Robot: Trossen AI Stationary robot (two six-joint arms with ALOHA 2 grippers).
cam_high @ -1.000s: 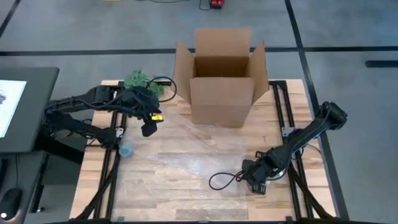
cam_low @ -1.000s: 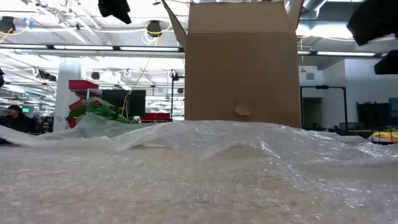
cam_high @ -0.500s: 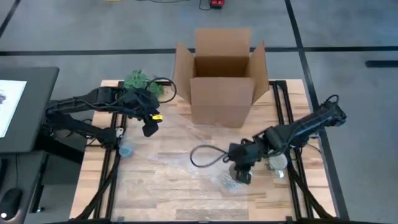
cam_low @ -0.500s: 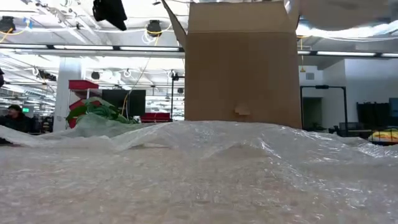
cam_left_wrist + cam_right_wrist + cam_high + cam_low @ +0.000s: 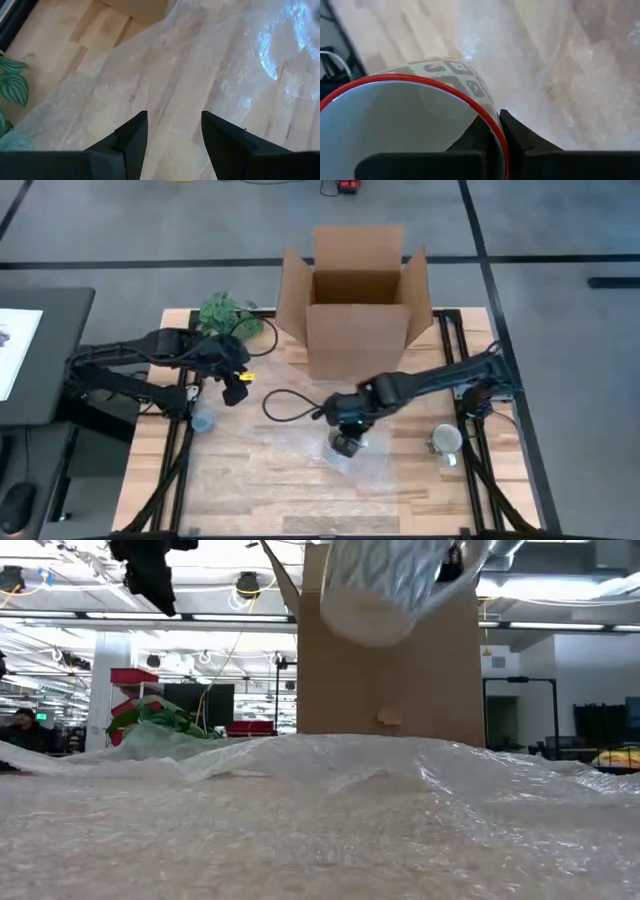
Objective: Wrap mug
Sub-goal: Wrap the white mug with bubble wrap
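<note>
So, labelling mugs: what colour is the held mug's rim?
Red rim on the mug, clearest in the right wrist view.

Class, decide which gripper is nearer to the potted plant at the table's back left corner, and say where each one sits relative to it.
Left. The left gripper hangs open just in front of the potted plant; the right gripper, shut on the patterned mug, is over the bubble wrap mid-table.

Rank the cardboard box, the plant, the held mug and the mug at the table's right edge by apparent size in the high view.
1. cardboard box
2. plant
3. held mug and mug at the right edge: too alike to rank; the right gripper lifts the first nearer the camera.
</note>
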